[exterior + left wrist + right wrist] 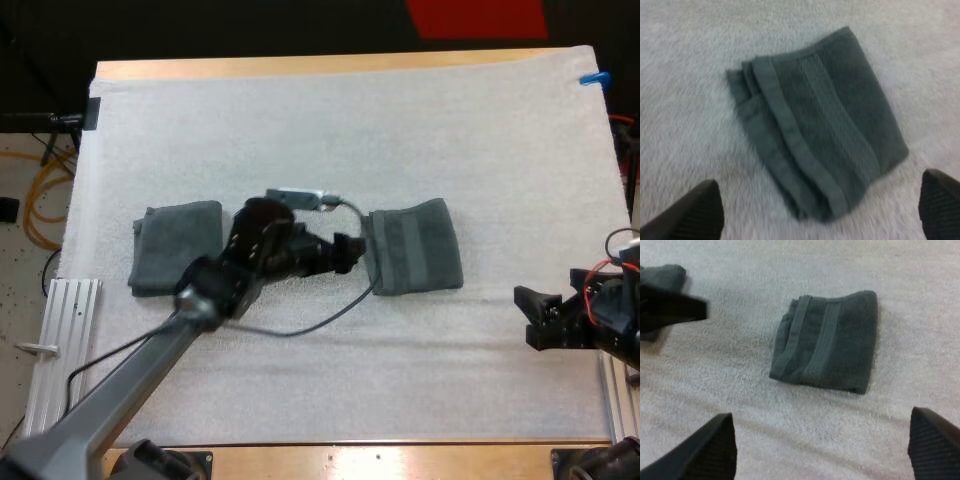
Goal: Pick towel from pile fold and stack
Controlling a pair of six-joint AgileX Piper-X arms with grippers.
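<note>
Two folded dark grey-green towels lie on the white mat. One towel (412, 248) is right of centre, the other towel (178, 247) left of centre. My left gripper (348, 253) hovers at the left edge of the right-hand towel (825, 120), open, its fingers (690, 212) spread wide and clear of the cloth. My right gripper (532, 318) waits near the mat's right side, open and holding nothing, facing that same towel (830, 342) from a distance. Its fingers (700, 450) stand far apart. Beyond that, the left arm's gripper (670, 310) shows in front of the other towel (660, 275).
The white mat (330, 120) covers most of the wooden table. A metal rail (60, 340) runs along the left front edge. Bare mat stretches behind and in front of the towels.
</note>
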